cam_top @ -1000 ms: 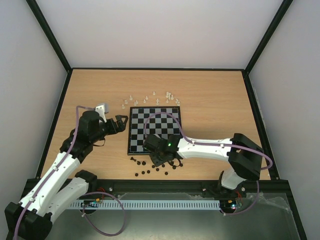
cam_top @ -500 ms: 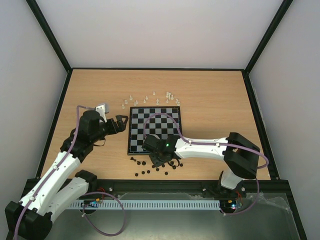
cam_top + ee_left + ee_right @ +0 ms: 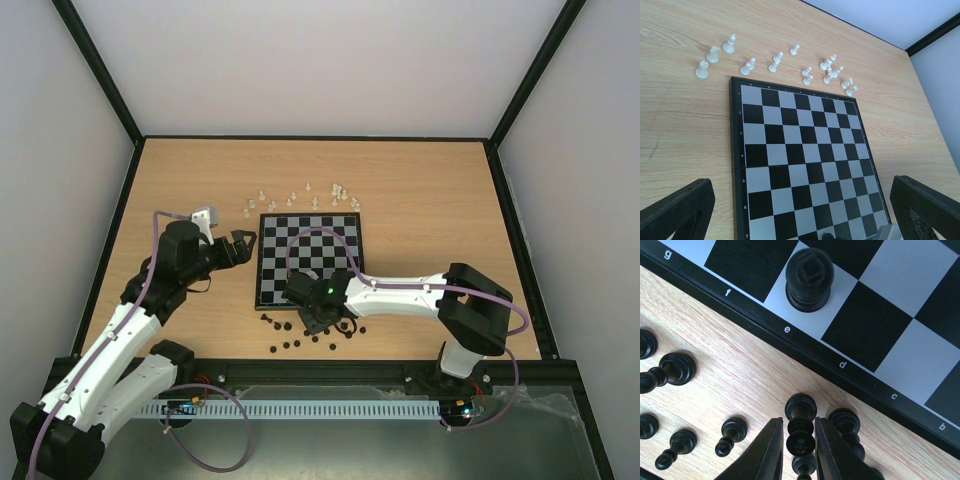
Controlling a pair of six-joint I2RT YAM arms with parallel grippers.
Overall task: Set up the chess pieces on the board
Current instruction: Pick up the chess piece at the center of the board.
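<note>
The wooden table (image 3: 430,200) carries the board (image 3: 308,262) at its middle, black and silvery checks inside a thin dark border. The left arm (image 3: 130,320) reaches in from 7 o'clock and the right arm (image 3: 400,295) from 4 o'clock. The left gripper (image 3: 243,247) hangs just off the board's 9 o'clock edge with its jaws spread wide and nothing between them. The right gripper (image 3: 799,440) is low over the wood at the board's 6 o'clock edge, its jaws drawn narrow on either side of one upright black piece (image 3: 800,410); whether the pads actually press it cannot be told. The white pieces (image 3: 828,64) stand in a loose row on the table at 12 o'clock of the board. The other black pieces (image 3: 676,368) are scattered on the wood at 6 o'clock, one just beside the flanked piece. A single flat-topped black piece (image 3: 809,279) stands on a light square in the e file, next to the border.
</note>
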